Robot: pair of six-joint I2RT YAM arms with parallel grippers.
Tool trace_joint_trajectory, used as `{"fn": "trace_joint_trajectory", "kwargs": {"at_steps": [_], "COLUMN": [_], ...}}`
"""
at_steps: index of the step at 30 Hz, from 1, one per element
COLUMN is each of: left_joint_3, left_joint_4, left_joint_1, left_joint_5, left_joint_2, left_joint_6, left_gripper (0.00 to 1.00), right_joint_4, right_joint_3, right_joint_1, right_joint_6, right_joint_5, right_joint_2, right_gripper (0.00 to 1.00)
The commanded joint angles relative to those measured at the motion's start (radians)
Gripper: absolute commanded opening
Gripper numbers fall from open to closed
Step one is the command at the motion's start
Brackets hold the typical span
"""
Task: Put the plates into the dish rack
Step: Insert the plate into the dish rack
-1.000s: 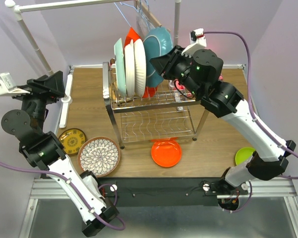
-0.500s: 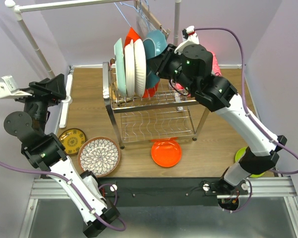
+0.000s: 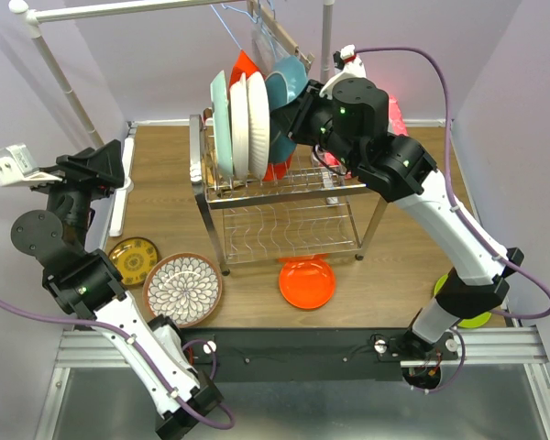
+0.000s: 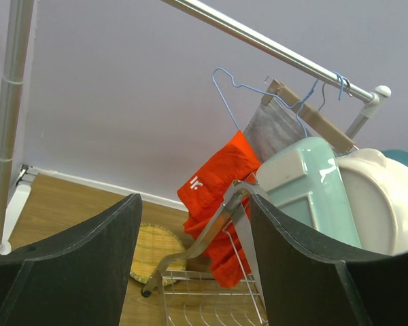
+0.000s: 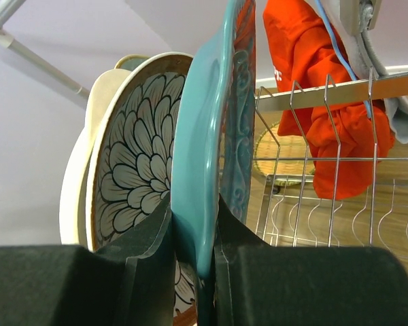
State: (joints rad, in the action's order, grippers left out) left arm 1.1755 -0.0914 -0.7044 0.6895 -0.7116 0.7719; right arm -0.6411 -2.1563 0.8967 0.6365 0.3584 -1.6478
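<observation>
Logging from the remote station, overhead view first. The wooden table [image 3: 165, 174] fills the middle of the frame. The white clothes rail [image 3: 119, 9] crosses the upper left. The dish rack [image 3: 284, 197] stands on the table at centre.

Right arm reaches from the lower right up to the rack's upper shelf. The right gripper [image 5: 194, 231] is clenched on the rim of the teal plate [image 5: 200, 149], one finger on each face. The plate stands on edge, upright, at the right end of the row on the shelf. I cannot tell whether its lower edge sits in a slot; my own fingers hide it.

Left arm is at the left edge of the frame. The left gripper [image 4: 194, 272] is released, jaws wide, nothing between them, well apart from the rack.

Row on the shelf, left to right: mint plate [image 3: 220, 115], white plate [image 3: 238, 119], floral plate [image 5: 132, 170] just beside the teal one.

Red cloth [image 4: 221, 197] hangs behind the rack.

On the table: second floral plate [image 3: 183, 289] lower left, orange plate [image 3: 307, 282] in front of the rack, lime plate [image 3: 449, 286] lower right, partly behind the right arm, small yellow plate [image 3: 134, 259] left of the second floral plate.
</observation>
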Motion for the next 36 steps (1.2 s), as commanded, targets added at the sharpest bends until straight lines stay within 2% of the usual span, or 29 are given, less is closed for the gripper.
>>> {"fn": "trace_joint_trajectory", "kwargs": {"at_steps": [1, 14, 29, 33, 36], "left_joint_3": [-0.011, -0.023, -0.02, -0.017, -0.014], "left_joint_4": [0.022, 0.021, 0.028, 0.028, 0.025], "left_joint_1": [0.006, 0.006, 0.005, 0.006, 0.005], "left_joint_5": [-0.005, -0.004, -0.002, -0.002, -0.002], "left_joint_2": [0.011, 0.018, 0.008, 0.004, 0.003], "left_joint_6": [0.009, 0.009, 0.02, 0.021, 0.021], "left_gripper": [0.73, 0.73, 0.73, 0.73, 0.73], "right_joint_4": [0.107, 0.106, 0.127, 0.127, 0.129], "right_joint_3": [-0.043, -0.013, 0.05, 0.052, 0.044], "right_joint_1": [0.01, 0.03, 0.067, 0.071, 0.074], "right_joint_6": [-0.006, -0.026, -0.126, -0.123, -0.118], "right_joint_5": [0.033, 0.028, 0.1, 0.085, 0.07], "right_joint_2": [0.022, 0.017, 0.045, 0.039, 0.028], "right_gripper": [0.01, 0.01, 0.01, 0.09, 0.2]}}
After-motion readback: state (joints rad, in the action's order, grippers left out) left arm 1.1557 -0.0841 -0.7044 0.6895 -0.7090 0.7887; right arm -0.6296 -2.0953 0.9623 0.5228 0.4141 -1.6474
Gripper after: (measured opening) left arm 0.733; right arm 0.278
